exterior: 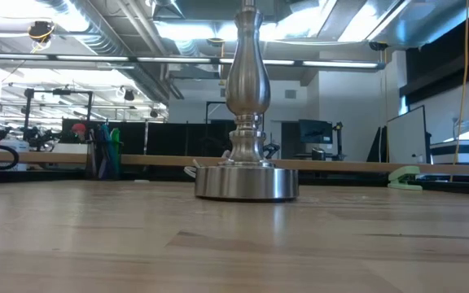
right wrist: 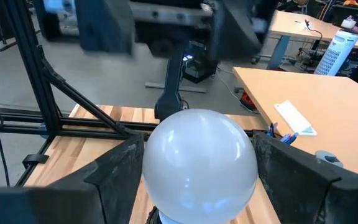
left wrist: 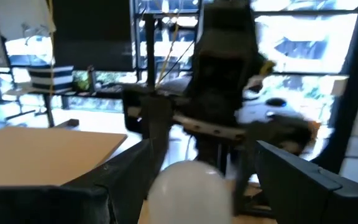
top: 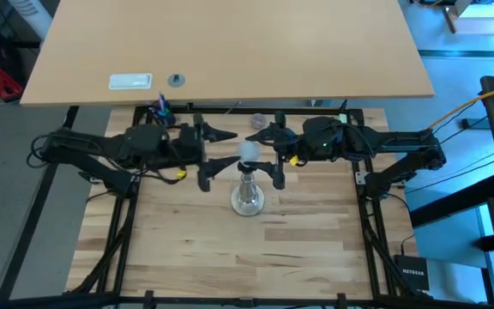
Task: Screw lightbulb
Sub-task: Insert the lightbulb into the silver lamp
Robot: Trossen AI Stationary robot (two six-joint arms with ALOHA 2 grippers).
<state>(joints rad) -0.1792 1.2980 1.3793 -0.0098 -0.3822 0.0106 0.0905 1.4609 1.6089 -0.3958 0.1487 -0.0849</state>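
Observation:
The white frosted lightbulb [top: 249, 153] stands upright on top of the silvery lamp stand [top: 247, 202], whose round base [exterior: 247, 183] rests on the wooden table. My right gripper [right wrist: 197, 149] reaches in level from the table's right, and the globe [right wrist: 197, 165] fills the gap between its fingers. My left gripper [top: 230, 150] comes level from the left and is open. Its fingertips stand just short of the bulb [left wrist: 191, 186] with a gap showing. The low view shows only the stand's base and stem. My right gripper has the bulb's globe between its two fingers, at the widest part of its sides [right wrist: 151, 168]. The fingers come level from the table's right. The bulb stays upright, its base down in the stand's socket.
Beyond the far edge stands a beige table with a white flat object [top: 131, 81] and a small grey knob [top: 176, 80]. Pens [top: 161, 110] and a small clear item [top: 257, 120] lie at the far rail. Bare wooden boards stretch in front of the stand.

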